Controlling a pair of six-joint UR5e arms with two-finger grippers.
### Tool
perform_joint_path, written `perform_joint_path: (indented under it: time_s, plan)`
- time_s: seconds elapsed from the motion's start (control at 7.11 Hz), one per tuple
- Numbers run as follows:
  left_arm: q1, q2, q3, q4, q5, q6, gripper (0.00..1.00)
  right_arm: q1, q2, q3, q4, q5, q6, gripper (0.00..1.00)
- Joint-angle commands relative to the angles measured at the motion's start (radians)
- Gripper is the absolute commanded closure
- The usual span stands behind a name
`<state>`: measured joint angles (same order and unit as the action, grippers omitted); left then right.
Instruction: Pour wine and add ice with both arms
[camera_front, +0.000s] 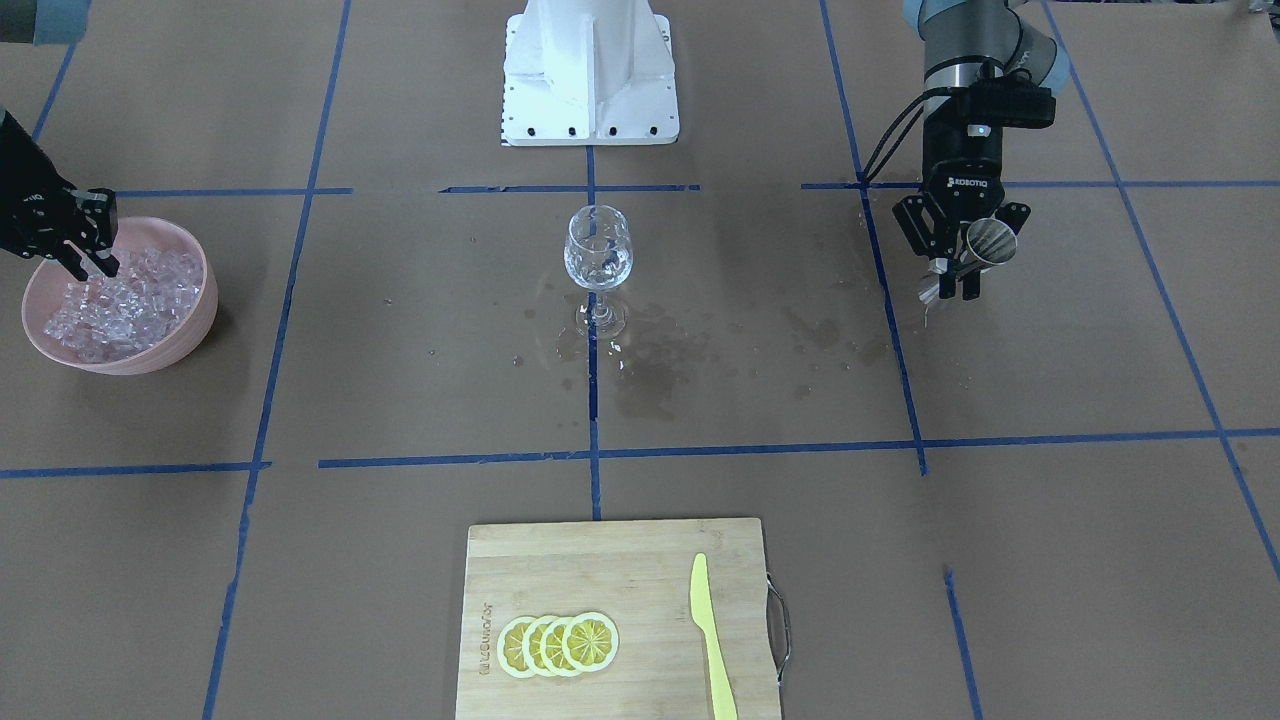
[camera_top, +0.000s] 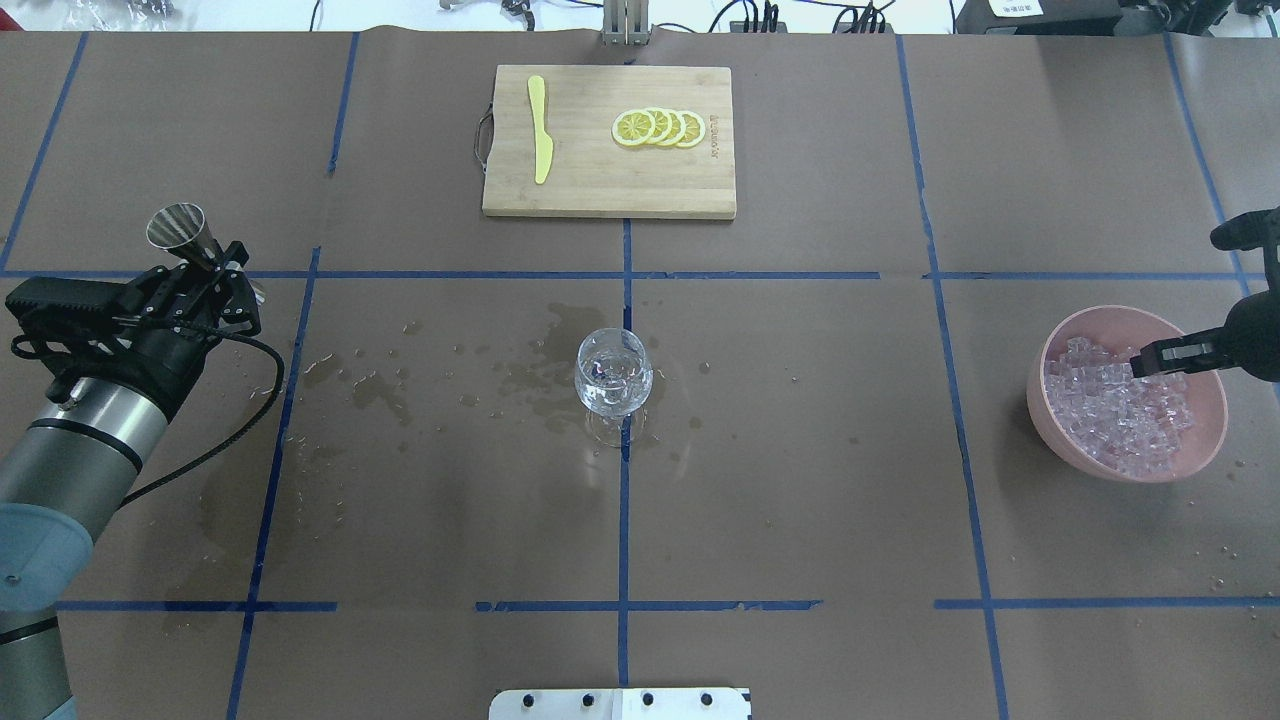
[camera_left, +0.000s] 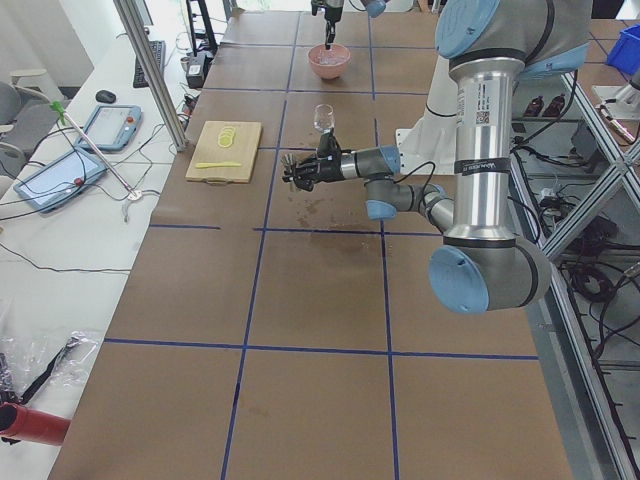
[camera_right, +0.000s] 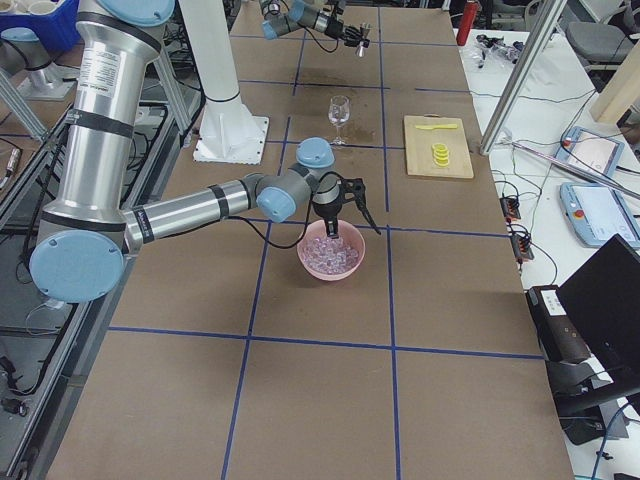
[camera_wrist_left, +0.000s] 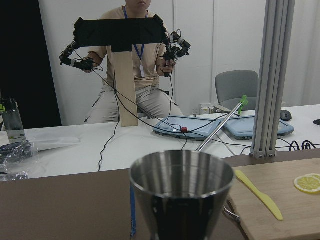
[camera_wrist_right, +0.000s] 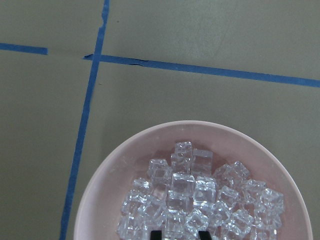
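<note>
Ice (camera_front: 120, 300) fills pink bowl (camera_front: 197, 325), right tool (camera_front: 95, 268) closed on a cube above it; left tool (camera_front: 955, 285) pinches jigger (camera_front: 990, 242); glass (camera_front: 598, 250) between.

Heap of clear ice cubes (camera_front: 120, 300) in pink bowl (camera_front: 175, 350) under right hand (camera_front: 93, 268); steel jigger (camera_front: 990, 243) in left hand (camera_front: 957, 285).

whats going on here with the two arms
The left gripper holds a steel jigger off to one side of the wine glass, which stands mid-table among wet patches. The right gripper, fingers closed on an ice cube, is above the ice in the pink bowl.
</note>
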<state>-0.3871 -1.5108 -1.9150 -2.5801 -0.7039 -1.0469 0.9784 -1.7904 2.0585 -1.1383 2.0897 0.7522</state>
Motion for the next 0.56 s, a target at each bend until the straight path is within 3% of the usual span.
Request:
perform_joint_path:
  time_s: [0.0,0.14,0.42]
  plan:
    - [0.005,0.008,0.051,-0.003,0.003,-0.131,1.0,0.045,0.005,0.032,0.002,0.021,0.003,1.0]
    - [0.013,0.027,0.06,-0.006,0.01,-0.181,1.0,0.055,0.011,0.038,0.002,0.021,0.004,1.0]
    - [0.081,0.06,0.07,-0.011,0.14,-0.237,1.0,0.071,0.019,0.045,0.005,0.077,0.012,1.0]
